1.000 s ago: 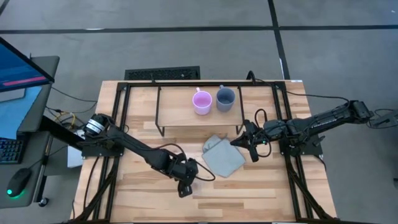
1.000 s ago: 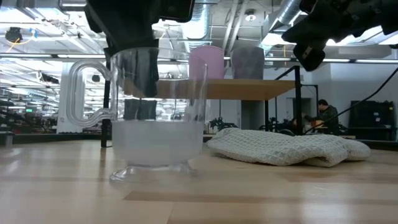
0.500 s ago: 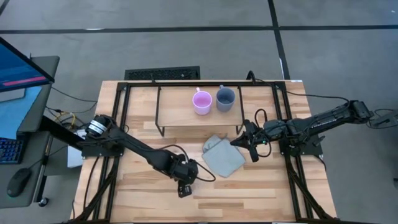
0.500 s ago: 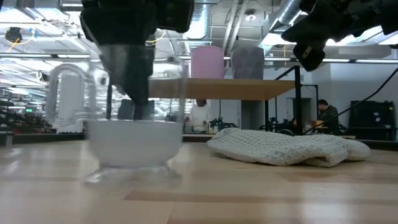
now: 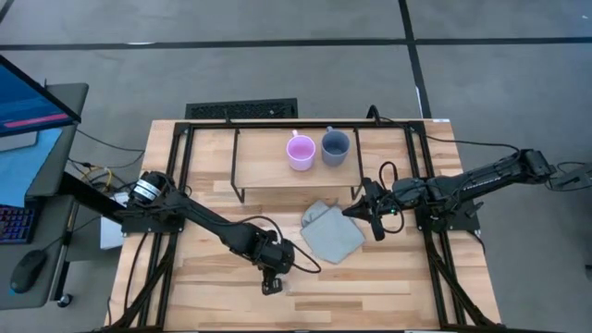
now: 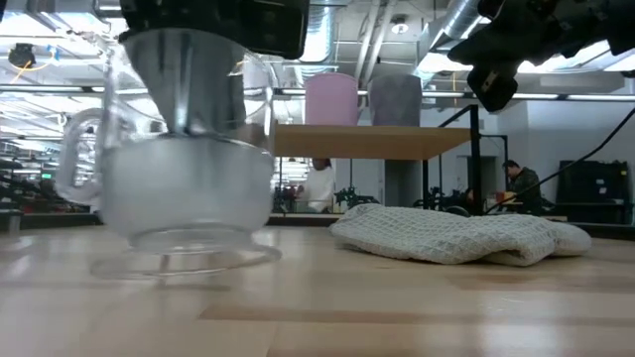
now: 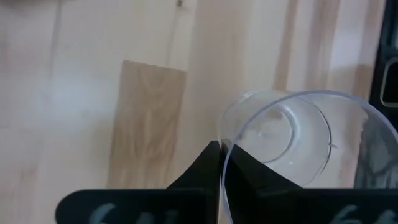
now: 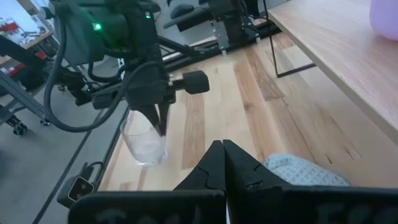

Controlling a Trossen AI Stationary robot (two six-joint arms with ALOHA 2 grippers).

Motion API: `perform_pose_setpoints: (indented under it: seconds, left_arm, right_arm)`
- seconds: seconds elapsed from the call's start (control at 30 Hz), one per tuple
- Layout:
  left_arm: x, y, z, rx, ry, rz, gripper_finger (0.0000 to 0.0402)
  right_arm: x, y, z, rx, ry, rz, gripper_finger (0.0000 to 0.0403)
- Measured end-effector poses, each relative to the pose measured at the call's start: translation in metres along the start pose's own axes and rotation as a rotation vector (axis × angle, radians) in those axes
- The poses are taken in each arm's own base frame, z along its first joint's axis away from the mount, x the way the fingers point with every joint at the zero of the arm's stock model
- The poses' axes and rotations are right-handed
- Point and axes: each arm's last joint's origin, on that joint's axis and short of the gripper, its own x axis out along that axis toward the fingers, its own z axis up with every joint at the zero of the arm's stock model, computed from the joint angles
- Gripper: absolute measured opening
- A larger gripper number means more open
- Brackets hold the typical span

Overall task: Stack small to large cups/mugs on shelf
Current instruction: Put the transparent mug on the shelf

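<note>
My left gripper (image 5: 269, 280) is near the table's near edge, shut on the clear cup (image 6: 184, 183), which also shows in the left wrist view (image 7: 286, 134) and the right wrist view (image 8: 146, 140). The pink-lilac mug (image 5: 300, 151) and the blue-grey mug (image 5: 335, 146) stand side by side on their bases on the shelf (image 5: 264, 174). My right gripper (image 5: 351, 211) is shut and hovers over the right edge of the grey-green cloth (image 5: 331, 231), touching nothing. My left gripper pinches the clear cup's rim (image 7: 225, 134), with one finger inside the cup and one outside its wall. The fingers (image 8: 160, 118) come from above, pointing down. The cup hangs below them, roughly upright and just clear of the tabletop, with its handle (image 6: 74, 159) to one side.
The cloth (image 6: 456, 236) lies flat in the table's middle, between the cup and the shelf (image 6: 397, 142). Black frame rails (image 5: 176, 185) run along both table sides. Bare wood lies left of the cloth. People sit in the room behind the table.
My left gripper has moved slightly down and shut on the clear cup. The cup stood on the table a second ago. It now hangs just above the wood, closer to the low camera.
</note>
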Motion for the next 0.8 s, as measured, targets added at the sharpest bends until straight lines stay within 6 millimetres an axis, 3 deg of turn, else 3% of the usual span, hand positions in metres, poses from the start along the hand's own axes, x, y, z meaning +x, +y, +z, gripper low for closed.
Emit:
perform_pose_setpoints:
  seconds: [0.1,0.23,0.53,0.8]
  left_arm:
    - [-0.004,-0.001,-0.001,0.038,0.020,-0.025,0.0001]
    - [-0.027,-0.001,0.002,0.093,-0.004,-0.023,0.0000]
    - [-0.124,0.008,0.024,0.263,-0.084,0.138,0.0000]
    - [-0.201,0.038,0.044,0.418,-0.134,0.274,0.0000]
  right_arm:
    - [0.000,0.000,0.000,0.000,0.000,0.000,0.0010]
    - [0.000,0.000,0.000,0.000,0.000,-0.001,0.0010]
    - [0.000,0.000,0.000,0.000,0.000,-0.003,0.0010]
    - [0.000,-0.001,0.000,-0.004,0.000,-0.005,0.0010]
